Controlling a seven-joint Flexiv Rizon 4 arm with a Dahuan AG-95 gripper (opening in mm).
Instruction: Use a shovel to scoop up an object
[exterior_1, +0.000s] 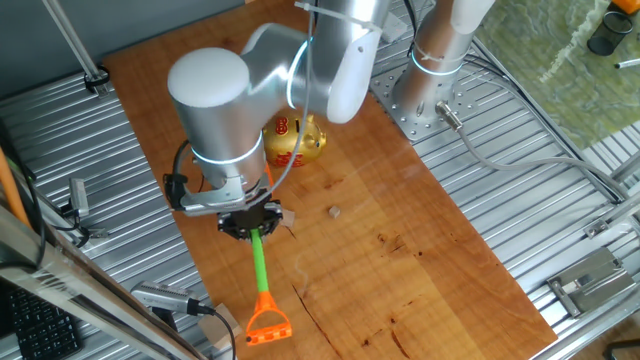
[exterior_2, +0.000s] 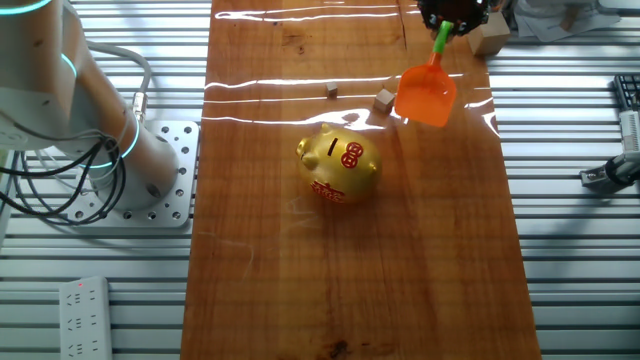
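Observation:
The shovel has an orange blade (exterior_2: 427, 95), a green shaft (exterior_1: 259, 262) and an orange D-loop end (exterior_1: 268, 325). My gripper (exterior_1: 250, 220) is shut on the shaft near the blade end; it also shows at the top edge of the other fixed view (exterior_2: 452, 14). The blade slopes down toward the wooden tabletop (exterior_2: 400, 260). The tiny pale tan cube (exterior_2: 384, 99) lies on the table right at the blade's left edge. I cannot tell if they touch. In the view from the loop end, the arm hides the blade but not the cube.
A gold pig figurine (exterior_2: 340, 165) (exterior_1: 297, 142) stands mid-table, also seen behind the arm. A smaller darker brown bit (exterior_2: 331, 91) lies left of the cube. A larger wooden block (exterior_2: 490, 38) sits by the gripper. The arm's base (exterior_2: 150, 170) is bolted beside the board.

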